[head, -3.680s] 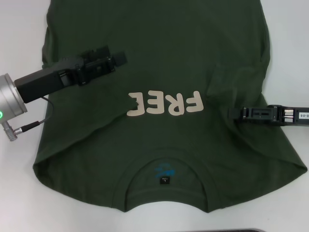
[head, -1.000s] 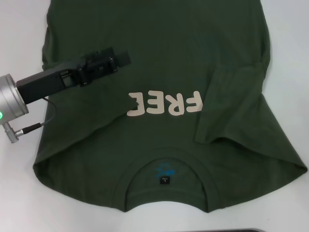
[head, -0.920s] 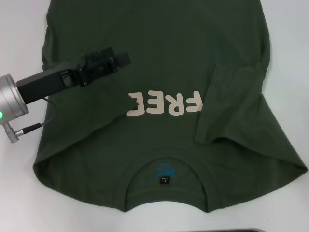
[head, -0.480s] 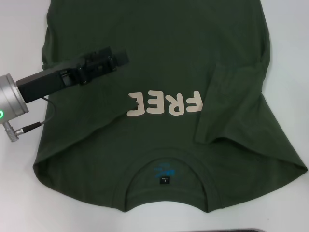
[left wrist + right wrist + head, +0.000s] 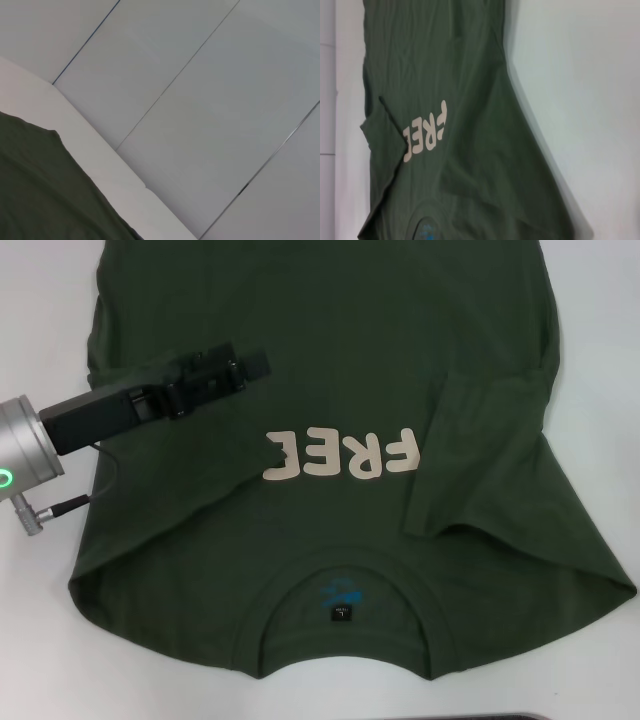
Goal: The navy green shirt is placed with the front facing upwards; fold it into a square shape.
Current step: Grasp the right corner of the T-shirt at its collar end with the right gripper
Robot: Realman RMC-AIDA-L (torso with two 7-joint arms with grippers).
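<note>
The navy green shirt (image 5: 340, 390) lies front up across the middle of the white surface (image 5: 40, 300), its cream "FREE" lettering (image 5: 342, 455) showing, and its collar (image 5: 345, 585) with the small black neck tag (image 5: 341, 614) towards the near edge. The shirt runs past the far edge of the head view, so its hem is not shown there. On the robot's right side the sleeve (image 5: 480, 455) is folded inward over the chest, its edge ending just beside the first letter. On the left side the cloth slopes out to a rounded corner near the surface's near-left part. Bare white surface shows on both sides, with a wider strip on the right near the far corner.

The left gripper (image 5: 250, 365) hangs over the shirt's left chest area, pointing inward towards the centre, its silver arm reaching in from the left edge. Whether its fingers are open or closed cannot be told. The right gripper is out of sight.
</note>
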